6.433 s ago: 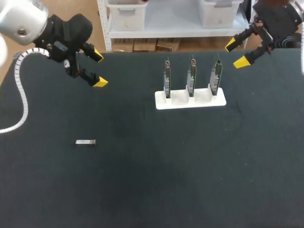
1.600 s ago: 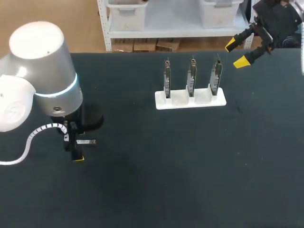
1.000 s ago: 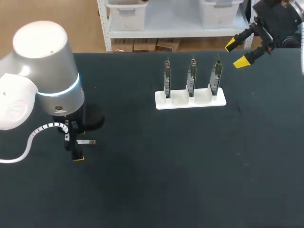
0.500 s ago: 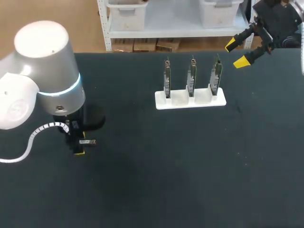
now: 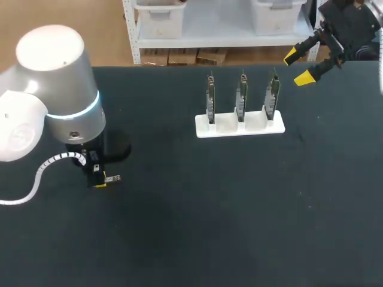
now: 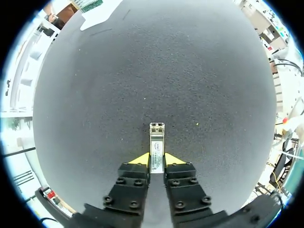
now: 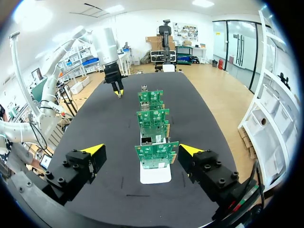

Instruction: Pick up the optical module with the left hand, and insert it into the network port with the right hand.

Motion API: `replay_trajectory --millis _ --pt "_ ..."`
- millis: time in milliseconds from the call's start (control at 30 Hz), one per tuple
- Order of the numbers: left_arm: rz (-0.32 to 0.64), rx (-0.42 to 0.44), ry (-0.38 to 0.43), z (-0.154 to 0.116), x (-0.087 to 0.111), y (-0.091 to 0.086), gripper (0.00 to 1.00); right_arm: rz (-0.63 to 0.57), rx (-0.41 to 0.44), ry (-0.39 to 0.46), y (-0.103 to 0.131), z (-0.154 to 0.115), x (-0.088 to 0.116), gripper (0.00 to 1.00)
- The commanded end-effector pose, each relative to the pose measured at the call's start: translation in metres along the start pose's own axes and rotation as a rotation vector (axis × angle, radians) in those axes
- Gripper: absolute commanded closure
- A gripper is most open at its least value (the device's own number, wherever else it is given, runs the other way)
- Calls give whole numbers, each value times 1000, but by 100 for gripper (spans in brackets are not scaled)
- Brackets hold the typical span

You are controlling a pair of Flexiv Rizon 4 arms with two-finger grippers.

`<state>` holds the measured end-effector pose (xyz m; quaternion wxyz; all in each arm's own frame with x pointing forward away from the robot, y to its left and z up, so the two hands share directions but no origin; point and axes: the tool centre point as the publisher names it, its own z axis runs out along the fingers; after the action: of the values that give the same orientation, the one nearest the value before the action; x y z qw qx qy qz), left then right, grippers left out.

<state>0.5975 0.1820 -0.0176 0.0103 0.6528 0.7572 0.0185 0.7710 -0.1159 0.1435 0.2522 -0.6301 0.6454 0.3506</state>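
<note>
The optical module (image 5: 113, 178), a small silver bar, lies flat on the black table (image 5: 197, 209) at the left. My left gripper (image 5: 99, 180) points straight down over its near end. In the left wrist view the module (image 6: 156, 142) juts out ahead of the left gripper (image 6: 156, 160), and both yellow fingertips (image 6: 140, 159) press its sides. Three upright green network cards (image 5: 242, 95) stand in a white holder (image 5: 239, 129) at the back middle. My right gripper (image 5: 297, 67) hangs open above the back right corner; in its wrist view the cards (image 7: 153, 154) stand just ahead of the right gripper (image 7: 141, 150).
The white holder's base (image 7: 156, 174) sits near the table's far edge. My left arm (image 7: 114, 71) shows beyond the cards in the right wrist view. A white cable (image 5: 24, 185) loops off the left arm over the table's left edge.
The left gripper's fingers have closed in from wide open onto the module's sides. The right arm has stayed where it was.
</note>
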Motion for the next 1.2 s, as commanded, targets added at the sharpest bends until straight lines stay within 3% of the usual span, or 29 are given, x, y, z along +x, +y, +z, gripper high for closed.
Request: replay_trajectory --millis 33,167,300,533,933,1000,1100,1200 --pt "-6 0 -17 -2 0 6 100 -1 5 0 2 0 0 0" --pt "-50 21 -113 -18 -7 16 100 -1 5 0 2 0 0 0" --pt "-98 37 -292 -50 -24 33 100 -1 5 0 2 0 0 0" --pt "-88 -25 -503 -110 -56 52 100 -1 5 0 2 0 0 0" --pt "-93 -31 -513 -115 -57 55 100 -1 5 0 2 0 0 0" --pt "-98 -54 -533 -124 -57 61 100 -1 5 0 2 0 0 0" --pt "-82 -66 -622 -143 -76 66 100 -1 5 0 2 0 0 0" --pt "-54 -52 -726 -163 -108 65 100 -1 5 0 2 0 0 0"
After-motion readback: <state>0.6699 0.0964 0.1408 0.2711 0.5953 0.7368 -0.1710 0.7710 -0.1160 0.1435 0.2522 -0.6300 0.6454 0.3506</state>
